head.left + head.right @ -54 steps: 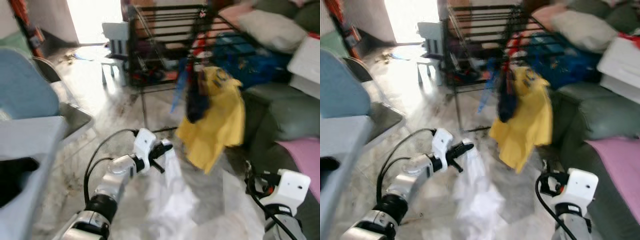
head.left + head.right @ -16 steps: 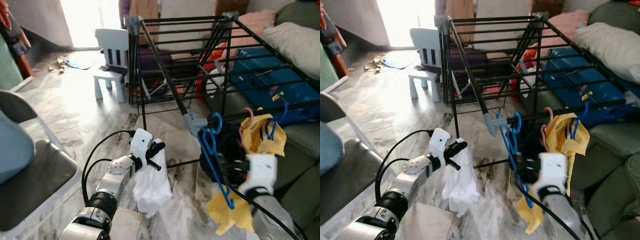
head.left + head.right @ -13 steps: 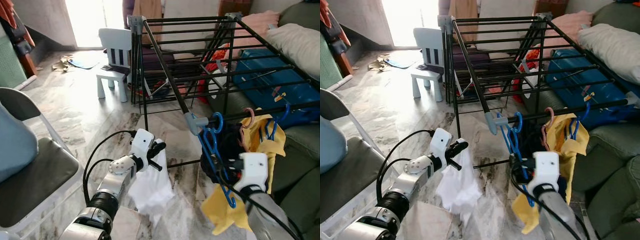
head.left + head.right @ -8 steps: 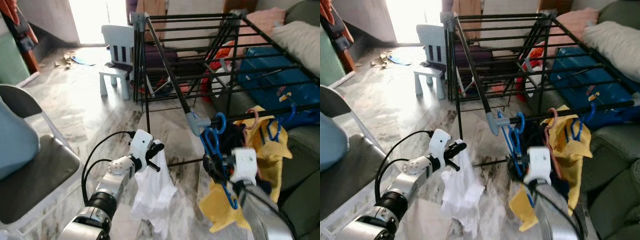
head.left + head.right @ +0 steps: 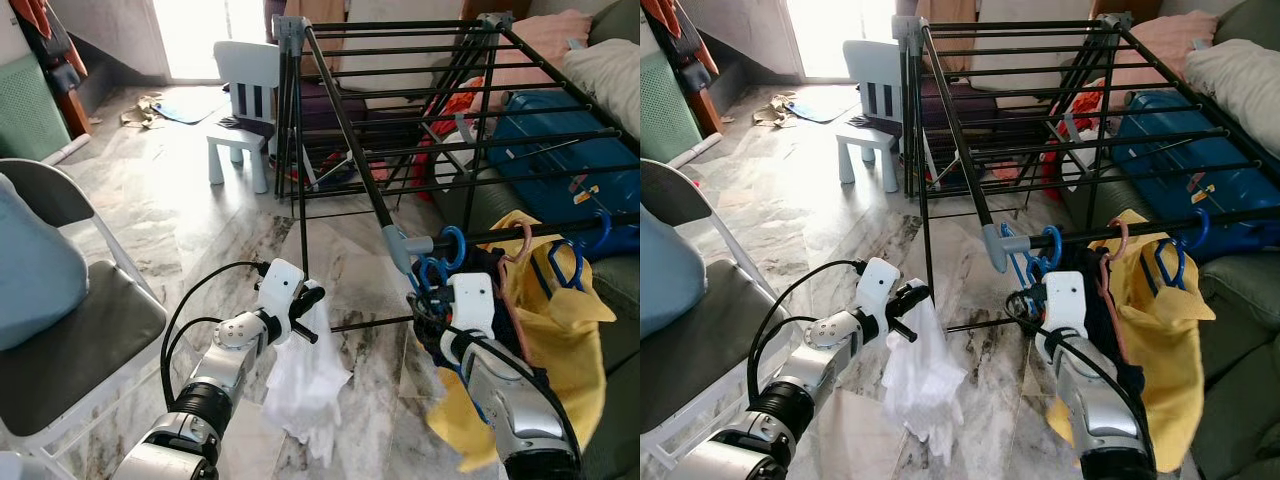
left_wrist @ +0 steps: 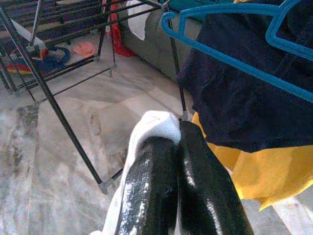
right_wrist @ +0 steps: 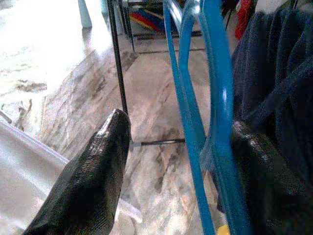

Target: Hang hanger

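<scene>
Blue hanger [image 7: 215, 98] between spread fingers of right gripper [image 7: 181, 161]; left gripper [image 6: 178, 147] clenched on white cloth [image 5: 305, 385].

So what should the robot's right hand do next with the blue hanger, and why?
Probably close the right gripper on the blue hanger, to take it off the rail. Its fingers are open on either side of the hanger, not squeezing it, and the hook still sits on the rack rail beside the yellow shirt. The left gripper is shut on the white cloth.
</scene>
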`<state>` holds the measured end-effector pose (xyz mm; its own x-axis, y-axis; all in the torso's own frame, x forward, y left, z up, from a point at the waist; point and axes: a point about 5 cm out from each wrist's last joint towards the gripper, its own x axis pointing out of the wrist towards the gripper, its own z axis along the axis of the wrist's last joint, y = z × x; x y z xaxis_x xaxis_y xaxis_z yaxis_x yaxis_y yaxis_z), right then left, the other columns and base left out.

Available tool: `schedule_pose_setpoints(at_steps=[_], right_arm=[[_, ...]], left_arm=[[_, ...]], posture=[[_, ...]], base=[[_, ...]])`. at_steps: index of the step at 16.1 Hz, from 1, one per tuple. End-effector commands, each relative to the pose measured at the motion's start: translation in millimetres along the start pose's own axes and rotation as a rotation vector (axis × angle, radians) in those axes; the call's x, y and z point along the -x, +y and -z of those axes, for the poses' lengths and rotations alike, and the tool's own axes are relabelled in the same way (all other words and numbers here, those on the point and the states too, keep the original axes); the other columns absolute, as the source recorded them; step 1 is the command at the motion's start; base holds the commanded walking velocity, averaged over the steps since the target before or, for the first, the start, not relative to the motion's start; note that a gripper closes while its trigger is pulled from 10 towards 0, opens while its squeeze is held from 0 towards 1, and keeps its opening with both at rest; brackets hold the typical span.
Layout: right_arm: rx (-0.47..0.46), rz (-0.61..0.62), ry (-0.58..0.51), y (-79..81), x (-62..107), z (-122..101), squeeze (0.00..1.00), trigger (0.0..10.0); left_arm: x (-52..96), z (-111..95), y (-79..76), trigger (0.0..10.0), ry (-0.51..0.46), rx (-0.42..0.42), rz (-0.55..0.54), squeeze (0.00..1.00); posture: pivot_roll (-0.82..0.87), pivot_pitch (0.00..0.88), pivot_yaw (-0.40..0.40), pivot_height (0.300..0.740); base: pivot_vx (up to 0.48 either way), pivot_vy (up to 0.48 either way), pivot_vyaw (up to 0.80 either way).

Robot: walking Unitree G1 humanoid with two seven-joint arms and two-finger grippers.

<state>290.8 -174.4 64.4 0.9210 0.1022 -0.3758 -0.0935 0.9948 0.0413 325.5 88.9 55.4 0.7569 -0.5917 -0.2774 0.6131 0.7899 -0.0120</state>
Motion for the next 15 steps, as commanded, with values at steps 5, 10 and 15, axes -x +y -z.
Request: schedule_pose_setpoints(at_steps=[5, 10, 15], right_arm=[[0.01, 0.047, 0.014, -5.8, -0.4, 1.6, 0.0, 0.0], [0.038, 0.051, 0.026, -5.5, 4.1, 4.0, 0.0, 0.0], [0.042, 0.055, 0.042, -8.3, 4.6, 5.2, 0.0, 10.0]], left_arm=[[-4.2, -6.5, -2.7, 10.0, -0.003, -0.032, 0.016, 0.0], [-4.0, -2.8, -4.7, 10.0, 0.016, -0.037, 0.026, 0.0], [-4.5, -1.8, -6.1, 10.0, 0.025, -0.043, 0.032, 0.0]], posture=[[-0.02, 0.0, -0.04, 0.74], [-0.03, 0.0, -0.04, 0.74], [-0.03, 0.0, -0.04, 0.74]], base=[[0.0, 0.0, 0.0], [0.0, 0.0, 0.0], [0.0, 0.0, 0.0]])
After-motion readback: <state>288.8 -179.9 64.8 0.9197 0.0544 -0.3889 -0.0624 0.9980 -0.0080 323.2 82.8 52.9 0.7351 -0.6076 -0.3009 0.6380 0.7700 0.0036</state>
